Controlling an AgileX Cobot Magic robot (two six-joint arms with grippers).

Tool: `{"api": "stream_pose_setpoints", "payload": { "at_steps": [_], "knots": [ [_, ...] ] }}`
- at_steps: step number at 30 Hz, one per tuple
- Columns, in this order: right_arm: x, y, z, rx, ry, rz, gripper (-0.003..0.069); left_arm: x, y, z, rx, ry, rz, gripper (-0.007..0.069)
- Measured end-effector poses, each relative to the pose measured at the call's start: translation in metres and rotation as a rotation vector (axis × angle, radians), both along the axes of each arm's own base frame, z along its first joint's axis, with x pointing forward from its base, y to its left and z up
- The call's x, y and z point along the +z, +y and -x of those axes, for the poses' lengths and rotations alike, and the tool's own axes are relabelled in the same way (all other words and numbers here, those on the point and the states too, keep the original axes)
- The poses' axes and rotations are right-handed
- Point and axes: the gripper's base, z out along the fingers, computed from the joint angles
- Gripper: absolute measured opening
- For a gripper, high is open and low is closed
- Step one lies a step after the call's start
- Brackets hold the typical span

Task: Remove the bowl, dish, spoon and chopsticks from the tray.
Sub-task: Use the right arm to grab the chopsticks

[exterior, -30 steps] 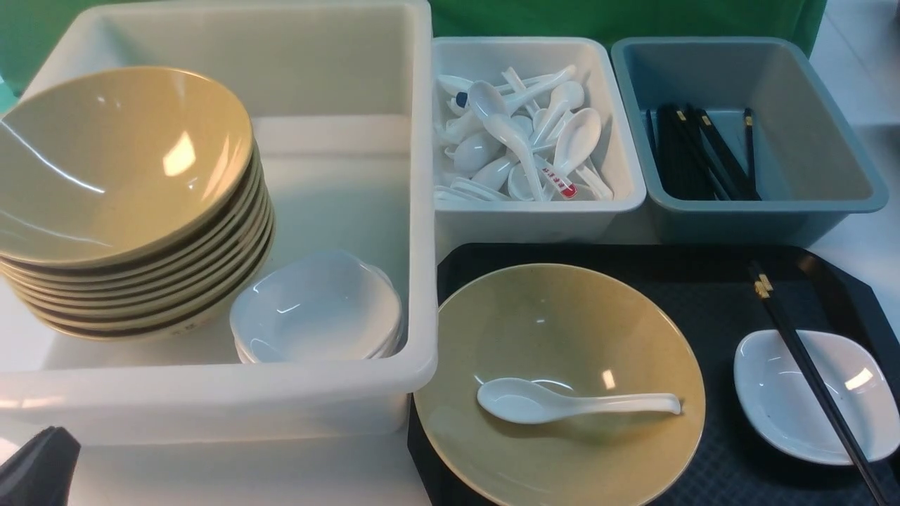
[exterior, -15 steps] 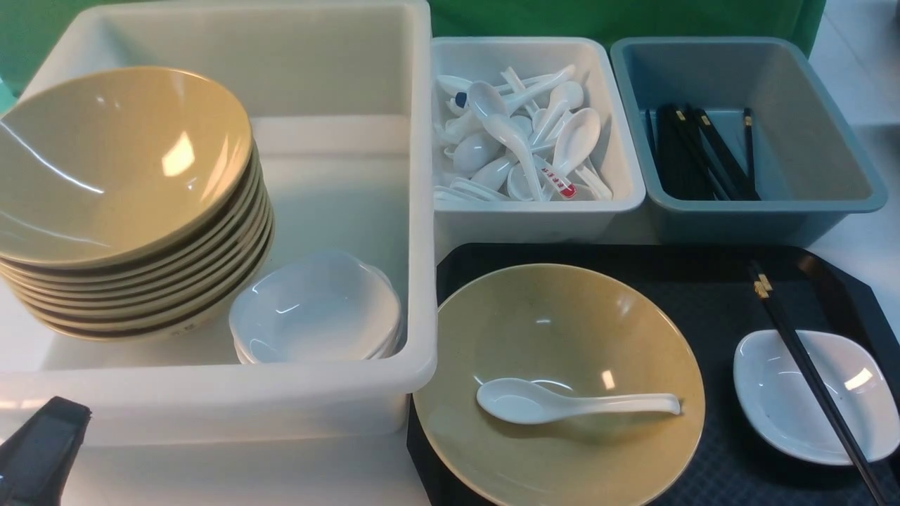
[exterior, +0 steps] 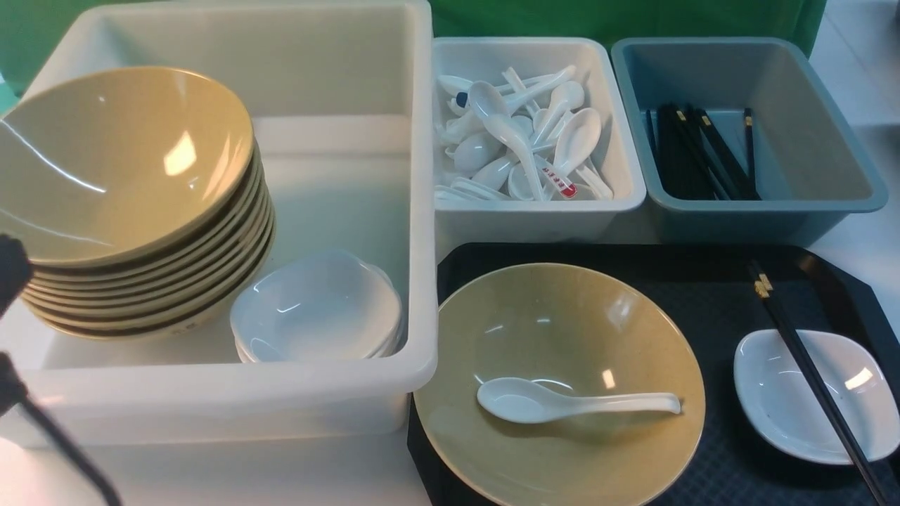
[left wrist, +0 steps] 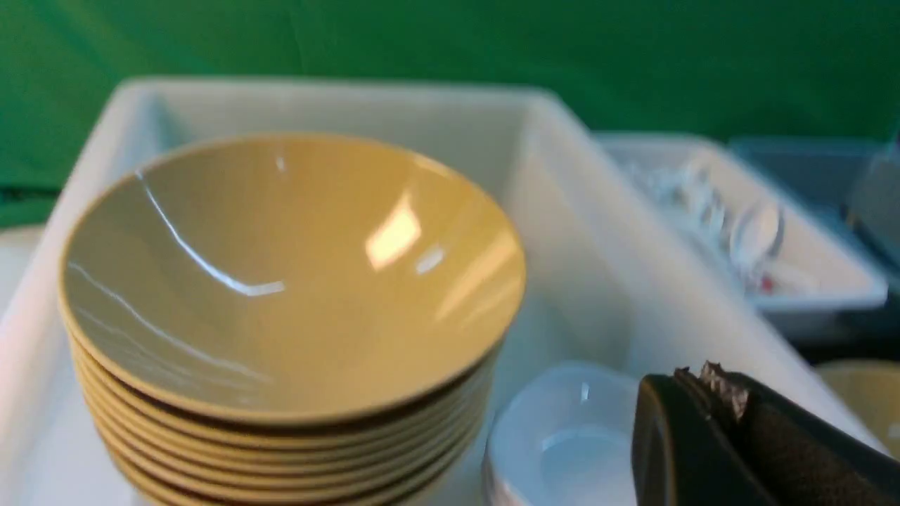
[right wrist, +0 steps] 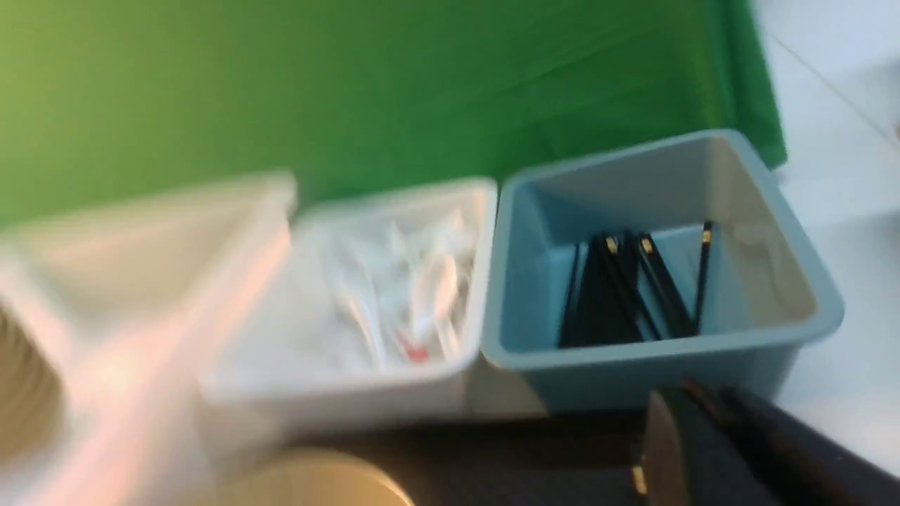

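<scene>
The black tray lies front right. On it rests the wide olive-tan bowl, with the white spoon lying inside, handle to the right. To its right sits the small white dish, and the black chopsticks lie across it. My left gripper is shut and empty, raised in front of the big white bin. Only a dark part of the left arm shows at the front view's left edge. My right gripper, blurred, looks shut with nothing in it, above the tray's far right.
The large white bin holds a stack of tan bowls and stacked small white dishes. Behind the tray stand a white bin of spoons and a grey-blue bin of chopsticks. A green backdrop rises behind.
The left arm has risen from the bottom-left corner up along the left edge of the front view. The bowl, spoon, dish and chopsticks have not moved.
</scene>
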Motion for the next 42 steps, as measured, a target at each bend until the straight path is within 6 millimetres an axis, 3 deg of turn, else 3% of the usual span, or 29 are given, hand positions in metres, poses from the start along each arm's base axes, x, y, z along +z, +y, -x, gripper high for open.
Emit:
{"api": "stream_pose_setpoints", "payload": {
  "at_steps": [1,3,4,7,10,14,17,22,27,31,36,42],
  "knots": [
    [0.02,0.005,-0.015,0.067,0.095,0.122,0.0034,0.012,-0.001,-0.011,-0.041,0.111,-0.05,-0.0015],
    [0.039,0.015,-0.037,0.19,0.272,0.294,0.0033,0.019,-0.003,-0.026,-0.121,0.284,-0.1,-0.0015],
    [0.036,0.015,-0.035,0.209,0.307,0.318,0.0033,0.02,-0.003,-0.028,-0.12,0.286,-0.101,-0.0015],
    [0.043,0.024,-0.066,0.333,0.58,0.43,0.0033,0.024,-0.018,-0.05,-0.281,0.411,-0.161,-0.0015],
    [0.036,0.029,-0.084,0.356,0.688,0.442,0.0034,0.022,-0.031,-0.058,-0.38,0.434,-0.199,-0.0015],
    [0.011,0.033,-0.116,0.332,0.833,0.444,0.0041,0.011,-0.067,-0.07,-0.585,0.475,-0.261,-0.0015],
    [-0.001,0.033,-0.128,0.308,0.892,0.451,0.0057,0.009,-0.086,-0.072,-0.672,0.469,-0.286,-0.0015],
    [-0.028,0.031,-0.155,0.225,0.987,0.482,0.0223,0.012,-0.136,-0.077,-0.853,0.438,-0.365,-0.0015],
    [-0.053,0.033,-0.175,0.203,1.023,0.49,0.0439,0.012,-0.166,-0.076,-0.95,0.426,-0.406,-0.0015],
    [-0.083,0.035,-0.186,0.198,1.077,0.485,0.0521,0.005,-0.173,-0.076,-0.974,0.462,-0.434,-0.0015],
    [-0.123,0.038,-0.2,0.183,1.155,0.475,0.0533,0.001,-0.171,-0.077,-0.974,0.486,-0.473,-0.0015],
    [-0.146,0.03,-0.21,0.131,1.208,0.435,0.0534,0.001,-0.17,-0.077,-0.97,0.485,-0.487,-0.0015]
  ]
}}
